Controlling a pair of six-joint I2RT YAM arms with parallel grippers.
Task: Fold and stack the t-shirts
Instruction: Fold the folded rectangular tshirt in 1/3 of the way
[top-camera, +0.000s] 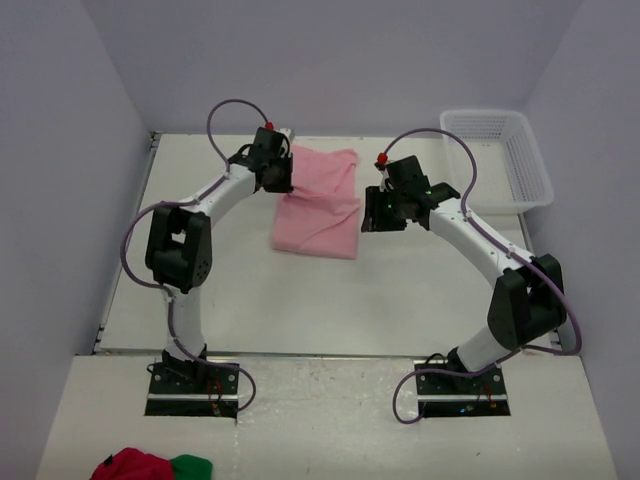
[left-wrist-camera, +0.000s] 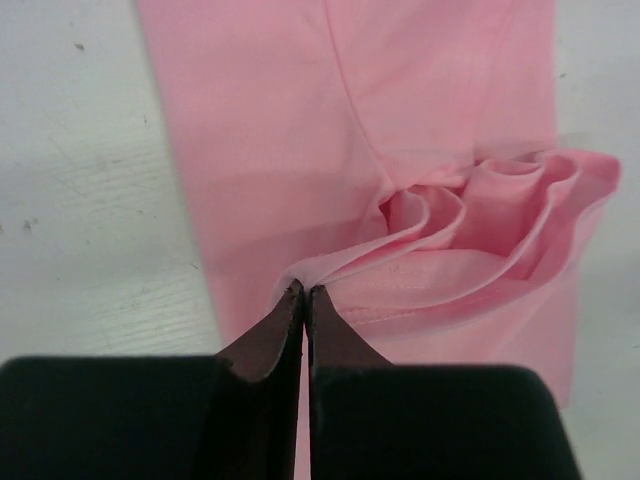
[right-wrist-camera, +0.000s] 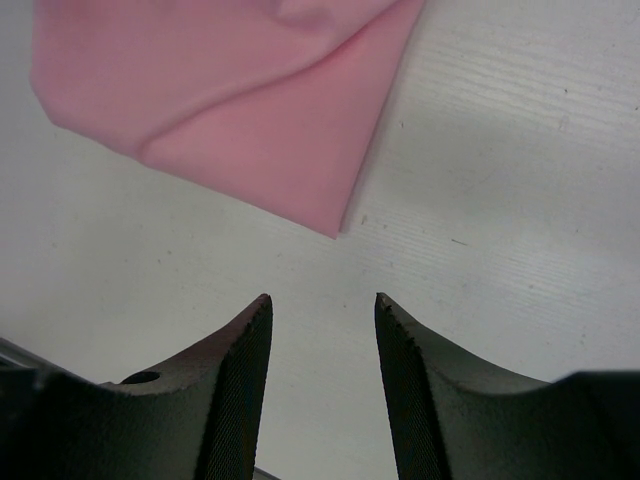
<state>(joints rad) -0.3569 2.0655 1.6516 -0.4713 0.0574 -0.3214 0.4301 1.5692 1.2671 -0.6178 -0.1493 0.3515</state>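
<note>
A light pink t-shirt (top-camera: 318, 208) lies partly folded on the white table, at the back middle. My left gripper (top-camera: 283, 178) is at its far left edge, shut on a pinched fold of the pink cloth (left-wrist-camera: 400, 250), which bunches into ripples just past the tips (left-wrist-camera: 303, 292). My right gripper (top-camera: 378, 214) is open and empty, just right of the shirt, over bare table. In the right wrist view a folded corner of the shirt (right-wrist-camera: 240, 120) lies ahead of the gripper (right-wrist-camera: 322, 300), apart from it.
A white plastic basket (top-camera: 502, 155) stands at the back right of the table. A red and green bundle of cloth (top-camera: 150, 466) lies on the near ledge at bottom left. Side walls close in the table.
</note>
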